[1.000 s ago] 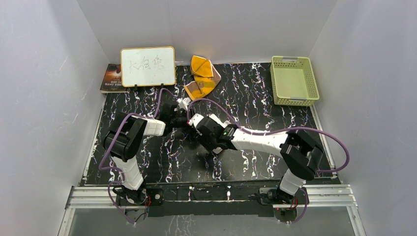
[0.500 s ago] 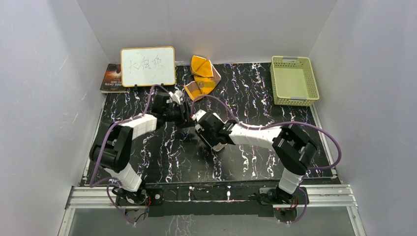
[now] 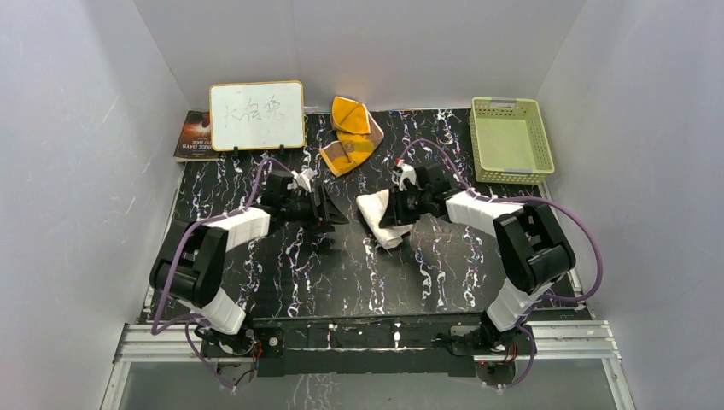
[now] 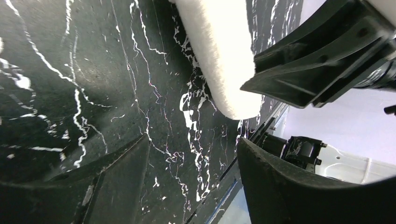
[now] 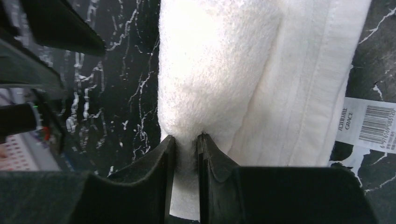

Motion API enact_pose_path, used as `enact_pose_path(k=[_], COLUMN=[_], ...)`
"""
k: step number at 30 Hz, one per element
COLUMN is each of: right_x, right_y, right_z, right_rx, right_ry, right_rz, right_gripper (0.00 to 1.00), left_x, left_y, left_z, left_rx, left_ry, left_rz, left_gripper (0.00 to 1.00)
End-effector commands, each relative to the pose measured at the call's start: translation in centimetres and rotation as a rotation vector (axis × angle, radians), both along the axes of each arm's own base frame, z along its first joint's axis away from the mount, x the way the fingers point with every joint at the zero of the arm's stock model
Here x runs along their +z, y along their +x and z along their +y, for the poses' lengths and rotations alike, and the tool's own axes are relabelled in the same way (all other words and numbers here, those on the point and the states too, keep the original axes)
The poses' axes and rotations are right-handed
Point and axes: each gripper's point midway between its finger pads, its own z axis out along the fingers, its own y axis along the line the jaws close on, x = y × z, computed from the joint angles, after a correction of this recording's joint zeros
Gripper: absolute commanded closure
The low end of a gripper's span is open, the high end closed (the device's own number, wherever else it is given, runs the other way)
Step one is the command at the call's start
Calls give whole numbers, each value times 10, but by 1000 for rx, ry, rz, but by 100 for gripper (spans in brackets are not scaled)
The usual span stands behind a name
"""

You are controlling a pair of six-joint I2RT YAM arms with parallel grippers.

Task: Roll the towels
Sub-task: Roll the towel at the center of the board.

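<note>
We judge the task to be less than half done. The large cream-white terry towel (image 3: 376,220) lies near the middle of the black, white-veined tabletop (image 3: 282,256) as a thick bundle. One part is rolled round and a flat hemmed band lies beside it. The right claw (image 5: 186,140) is closed on a fold of this towel and pinches the pile between its two fingers. The left claw (image 4: 194,142) stands open with nothing in it, near one end of the roll. The small orange-yellow cloth towel (image 3: 348,135), brownish on its reverse, lies crumpled at the far edge of the tabletop, near the white board with writing (image 3: 256,115). Nothing touches it, so we think it is not yet rolled at all. Whether the white roll is tight enough to count as finished, we cannot say.

The top view gives the whole layout: the two towels well apart and a pale green plastic basket (image 3: 510,141) at the far right. It hides the grip itself. The right wrist view shows the pinch clearly, and also a white barcode label (image 5: 369,122) at the towel's edge. The left wrist view shows the rounded end of the roll resting on the tabletop.
</note>
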Motion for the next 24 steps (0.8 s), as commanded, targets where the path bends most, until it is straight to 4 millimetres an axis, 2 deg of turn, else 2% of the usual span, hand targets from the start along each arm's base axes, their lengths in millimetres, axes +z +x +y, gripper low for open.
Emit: enact_pose_path(k=[1, 4, 7, 11, 18, 24], right_x=[24, 28, 17, 17, 20, 23], right_y=[-8, -8, -13, -17, -19, -20], right_z=[15, 11, 9, 6, 5, 5], right_rx=[57, 41, 26, 22, 30, 35], right_ry=[314, 424, 467, 508, 524, 529], right_rz=[115, 156, 223, 256, 261, 269], right_gripper=[81, 81, 81, 81, 81, 81], left_x=[1, -3, -3, -1, -32, -46], left_y=[-1, 5, 11, 18, 27, 31], left_z=[-27, -43, -56, -71, -76, -77], left_rx=[-28, -37, -35, -29, 6, 22], left_ry=[-52, -62, -103, -172, -134, -107], left_rz=[0, -8, -24, -47, -27, -21], left_gripper=[31, 26, 19, 16, 14, 20])
